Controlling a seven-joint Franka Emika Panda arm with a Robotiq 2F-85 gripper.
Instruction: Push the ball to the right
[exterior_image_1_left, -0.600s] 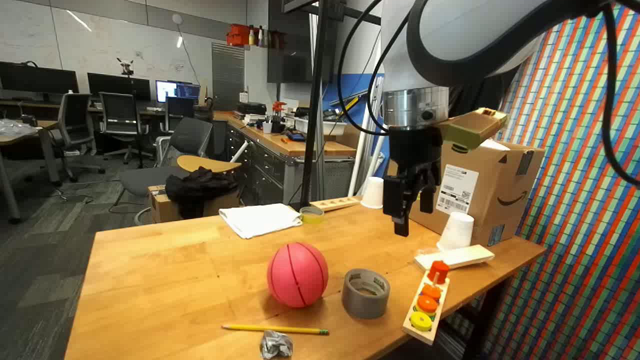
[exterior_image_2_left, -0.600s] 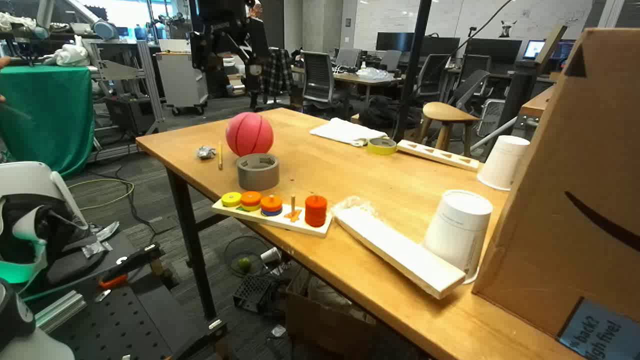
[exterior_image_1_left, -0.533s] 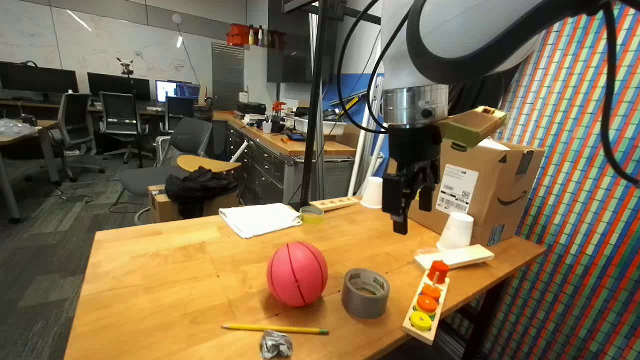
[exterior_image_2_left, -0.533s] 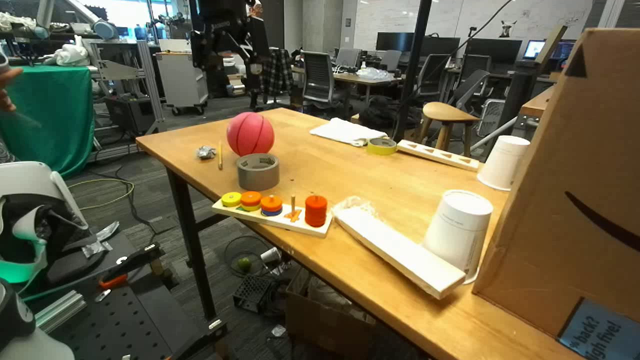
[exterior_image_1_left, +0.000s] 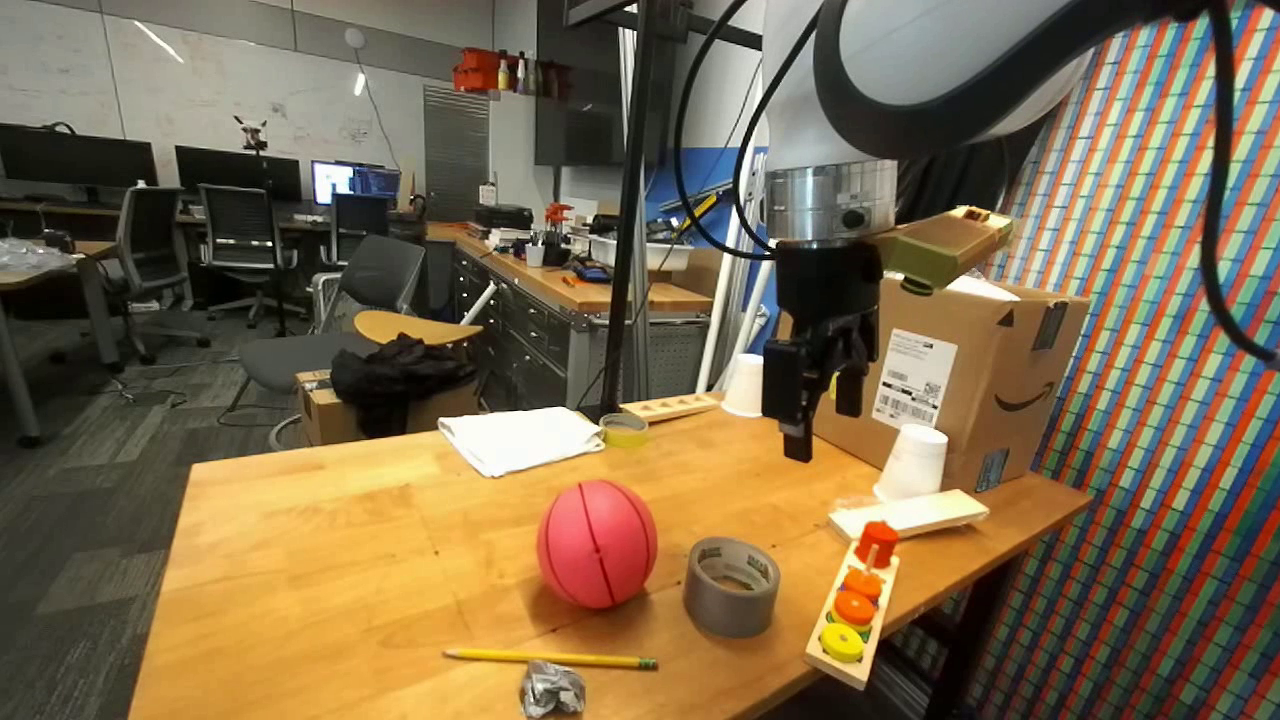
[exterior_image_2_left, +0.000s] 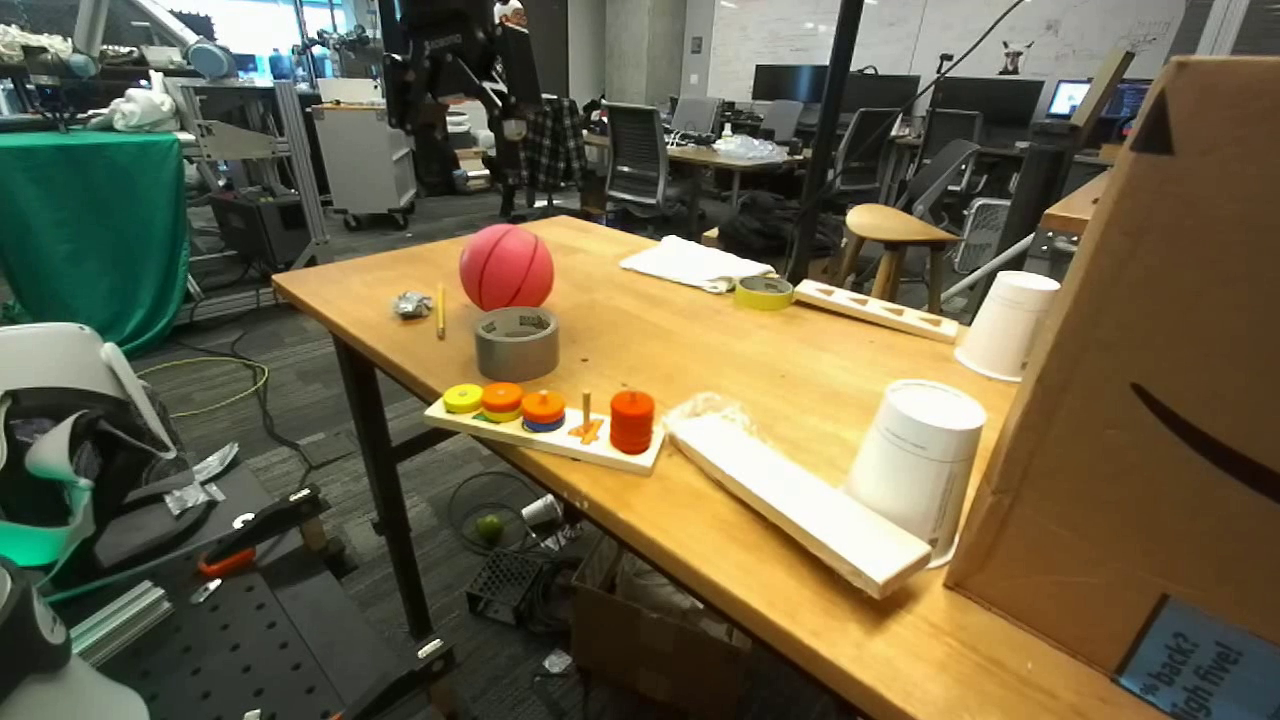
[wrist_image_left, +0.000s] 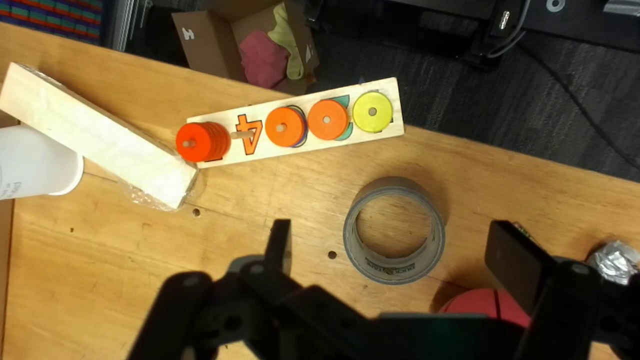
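Observation:
The pinkish-red ball (exterior_image_1_left: 597, 545) with dark seams rests on the wooden table beside the grey tape roll, and it also shows in an exterior view (exterior_image_2_left: 506, 267). In the wrist view only part of the ball (wrist_image_left: 482, 302) shows at the lower right; my gripper's body and right finger hide the rest. My gripper (exterior_image_1_left: 823, 430) hangs above the table, apart from the ball, and also shows in an exterior view (exterior_image_2_left: 455, 110). In the wrist view its fingers (wrist_image_left: 390, 225) are wide apart with nothing held; the tape roll lies on the table below the gap.
The grey tape roll (exterior_image_1_left: 732, 588) stands between the ball and a wooden ring toy (exterior_image_1_left: 852, 612). A pencil (exterior_image_1_left: 550, 658) and a foil lump (exterior_image_1_left: 552, 690) lie near the ball. A white board (exterior_image_1_left: 908, 515), paper cup (exterior_image_1_left: 912, 462), cardboard box (exterior_image_1_left: 960, 380) and folded cloth (exterior_image_1_left: 522, 440) are also there.
The ball has rolled slightly, away from the pencil, in both exterior views. My gripper has risen a little. A person's hand at the edge of an exterior view has gone.

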